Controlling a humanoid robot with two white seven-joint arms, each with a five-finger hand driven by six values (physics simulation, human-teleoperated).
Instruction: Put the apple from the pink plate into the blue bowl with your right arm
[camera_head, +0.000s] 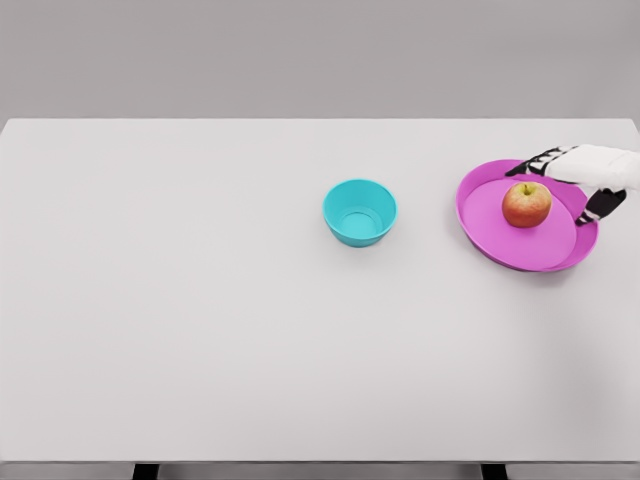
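So the apple (526, 204) is sitting on the pink plate (490, 225), a bit toward the plate's far side, stem up, red with a yellowish patch. The plate is over by the right edge of the table (200, 330), in the far half, much closer to the far edge than to the near one.

The right hand (578, 178) comes in from the right edge of the picture and hangs over the far right part of the plate, just beside the apple. Its fingers are spread apart: a couple of dark-jointed fingers (533, 164) reach along the far rim past the apple, and another one points down toward the plate's right rim. It has nothing in its grip, and I can't make out any finger touching the apple, there's a thin gap of pink showing between them.

The blue bowl (360, 212) stands near the middle of the table, well apart from the plate on its left side, upright, with nothing inside that I can see.

The table itself is plain white, with two dark legs peeking out under the near edge.
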